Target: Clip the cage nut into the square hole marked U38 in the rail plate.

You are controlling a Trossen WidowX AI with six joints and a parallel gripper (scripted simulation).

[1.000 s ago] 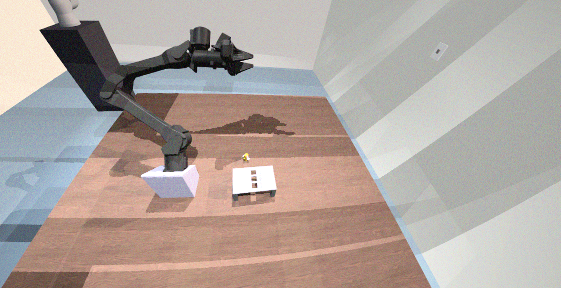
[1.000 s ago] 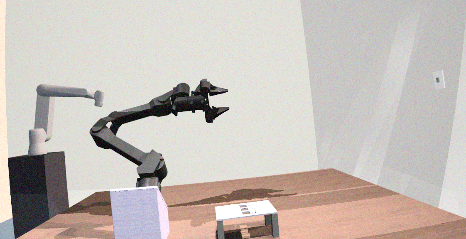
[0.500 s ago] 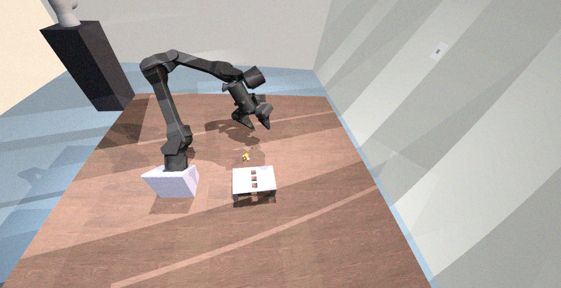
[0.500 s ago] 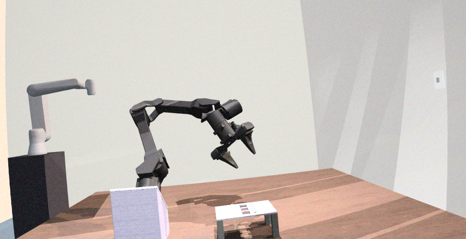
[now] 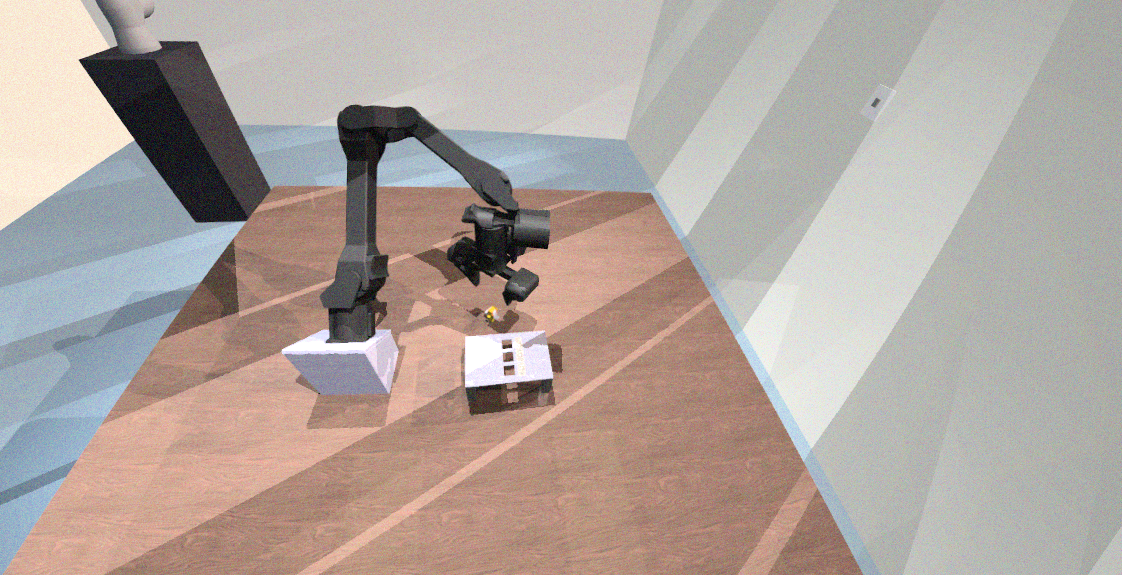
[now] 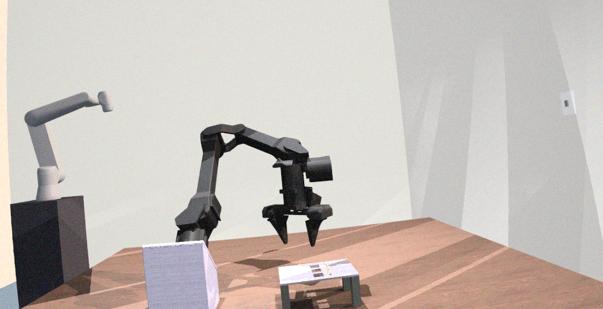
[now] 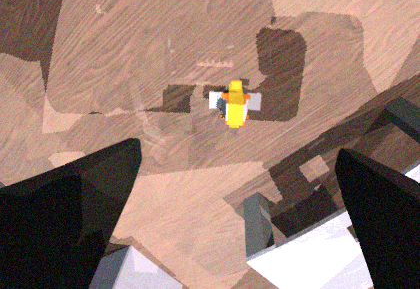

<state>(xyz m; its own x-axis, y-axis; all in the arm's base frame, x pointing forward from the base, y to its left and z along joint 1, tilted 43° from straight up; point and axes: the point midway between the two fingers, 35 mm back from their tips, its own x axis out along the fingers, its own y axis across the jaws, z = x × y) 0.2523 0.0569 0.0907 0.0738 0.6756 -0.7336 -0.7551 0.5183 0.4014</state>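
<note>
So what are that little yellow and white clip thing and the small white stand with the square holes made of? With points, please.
The small yellow, white and orange cage nut point(image 5: 490, 314) point(image 7: 235, 110): perhaps painted metal or plastic; its flat, bright colours don't settle it.

The white rail plate point(image 5: 486, 359) point(image 6: 293, 273) point(image 7: 305, 258) on dark grey legs: possibly painted sheet metal, judging by its thin edge and smooth, pale top; stiff plastic could look similar.

Top: I look steeply down from above the wooden table point(image 5: 596, 453) point(image 6: 422, 264) point(image 7: 210, 193), set well back, with the black arm point(image 5: 361, 202) point(image 6: 208, 171) whole.
Exterior: I look from lower down, also set back, across the tabletop toward the pale walls, the near table edge out of frame.
Wrist: I look down between the gripper's fingers, much the nearest view.
Shared by top and exterior: arm, wall plate point(image 5: 877, 102) point(image 6: 567, 102), black pedestal point(image 5: 172, 131) point(image 6: 50, 243).
Shared by all three: rail plate point(image 5: 486, 359) point(image 6: 295, 273) point(image 7: 310, 253), only partly framed at the wrist.
</note>
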